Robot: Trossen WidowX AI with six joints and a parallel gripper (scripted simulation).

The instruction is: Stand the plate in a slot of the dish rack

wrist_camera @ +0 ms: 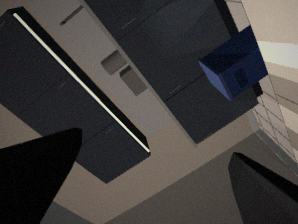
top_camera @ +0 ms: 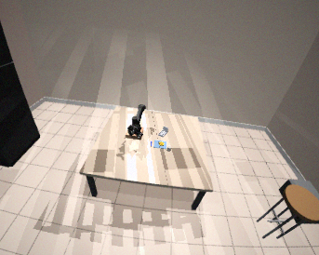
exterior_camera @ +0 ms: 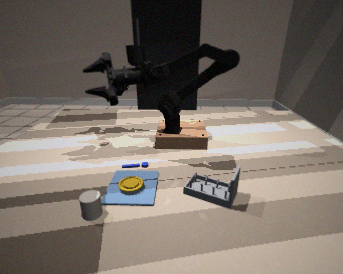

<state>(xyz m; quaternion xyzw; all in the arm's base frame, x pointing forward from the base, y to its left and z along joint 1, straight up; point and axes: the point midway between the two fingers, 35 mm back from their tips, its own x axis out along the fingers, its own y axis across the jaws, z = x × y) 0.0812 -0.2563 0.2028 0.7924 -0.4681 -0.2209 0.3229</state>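
Observation:
The yellow plate [top_camera: 161, 143] [exterior_camera: 131, 184] lies flat on a light blue square mat [exterior_camera: 148, 198]. The small grey dish rack [top_camera: 164, 131] [exterior_camera: 207, 196] stands on the table, to the right of the mat in the exterior view, with short upright pegs and a taller panel at its right end. My gripper [exterior_camera: 85, 80] [wrist_camera: 156, 148] is open and empty, high above the table and far from the plate and rack. In the wrist view the two dark fingers stand wide apart, and neither plate nor rack shows.
A grey cylinder [exterior_camera: 91, 205] stands beside the mat's near left corner. Small blue items [exterior_camera: 131, 165] lie just behind the mat. The arm's wooden base [exterior_camera: 181, 142] is behind them. The wrist view shows dark cabinets [wrist_camera: 165, 60] and a blue box [wrist_camera: 240, 70] in the room.

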